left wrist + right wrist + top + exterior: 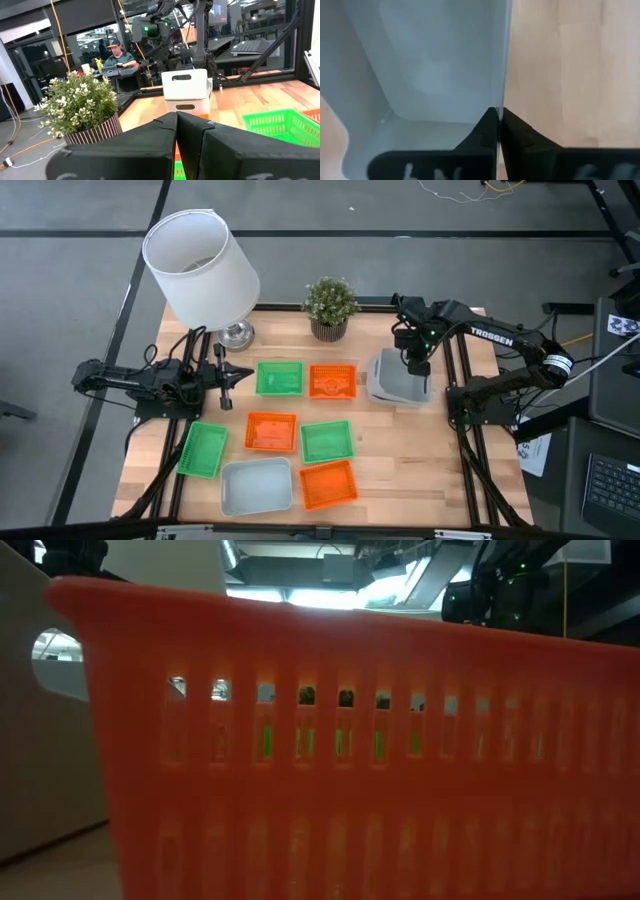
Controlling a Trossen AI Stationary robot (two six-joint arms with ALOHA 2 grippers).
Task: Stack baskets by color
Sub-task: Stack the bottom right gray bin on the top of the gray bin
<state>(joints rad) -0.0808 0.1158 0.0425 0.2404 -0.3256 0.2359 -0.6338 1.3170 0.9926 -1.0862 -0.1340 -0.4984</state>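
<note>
Loose baskets lie on the table: green (279, 378), orange (332, 381), orange (271, 431), green (327, 441), green (203, 449), pale grey (257, 485) and orange (328, 485). At the far right a pale grey basket (403, 380) sits over a second grey one (186, 106). My right gripper (415, 368) points down from above and is shut on the upper one. My left gripper (228, 385) waits shut at the table's left, holding nothing. My right gripper pinches the upper grey basket's side wall (502, 95) between its two fingers, one finger inside the basket and one outside. The fingers come from above, pointing down. The basket sits level over the second grey basket; whether it rests in it I cannot tell.
A white lampshade (200, 265) on its stand rises at the far left corner. A potted plant (330, 305) stands at the far edge's middle. In the low view the near orange basket's wall (350, 770) fills the picture. Bare wood lies at the near right.
</note>
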